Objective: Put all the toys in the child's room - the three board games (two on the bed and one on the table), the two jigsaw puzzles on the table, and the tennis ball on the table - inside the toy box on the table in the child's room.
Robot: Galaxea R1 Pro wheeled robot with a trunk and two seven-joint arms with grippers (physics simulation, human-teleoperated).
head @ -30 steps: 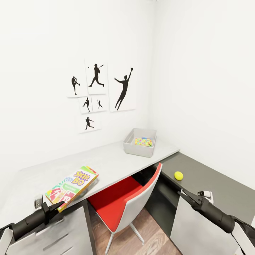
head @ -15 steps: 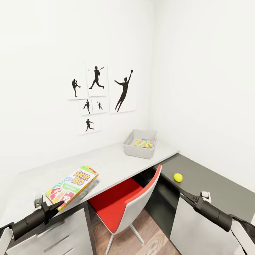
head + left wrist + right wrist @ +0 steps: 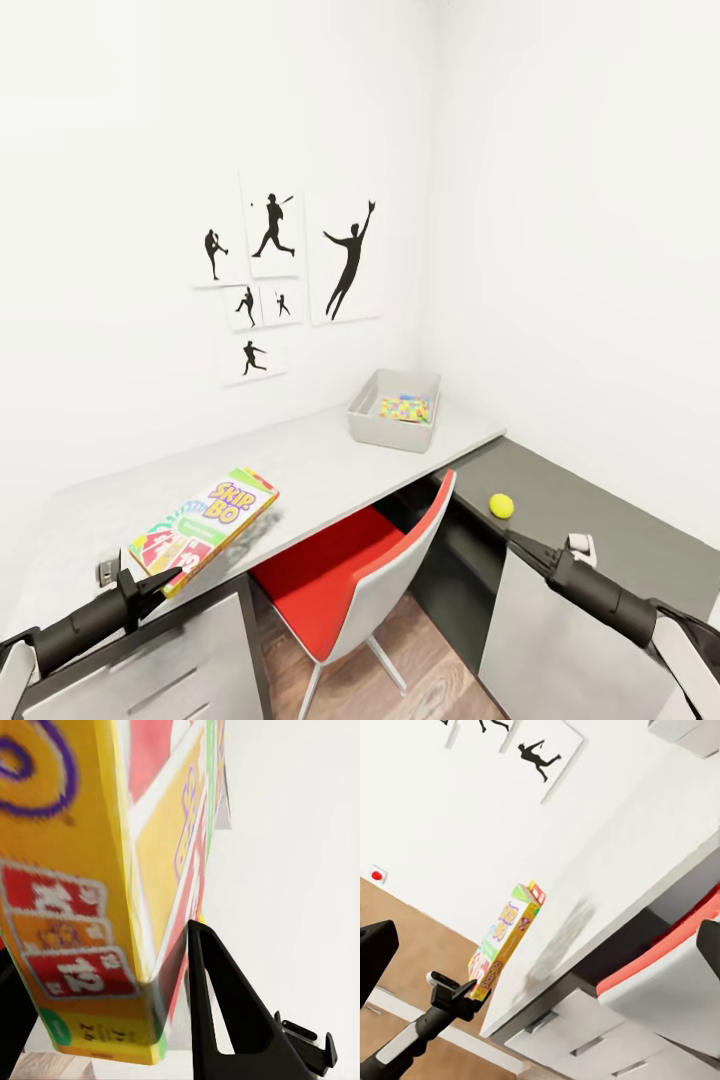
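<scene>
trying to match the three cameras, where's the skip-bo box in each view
Head view: skip-bo box low on the left, over the pale desk, held by the left gripper.
Left wrist view: close up, between the fingers.
Right wrist view: lower middle.
Shared landmark: the left gripper.

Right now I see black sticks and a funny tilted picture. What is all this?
Those black sticks are a robot's two arms, and each ends in a pincer. The big picture comes from a camera on its head. The two others come from cameras near each pincer, so they look tilted. The left pincer is squeezing a colourful card game box at its edge, held up over the pale desk; you see it very close in the left arm's picture. The right pincer holds nothing. Ahead lie a yellow ball on the dark desk, a grey toy box and a red chair.
</scene>
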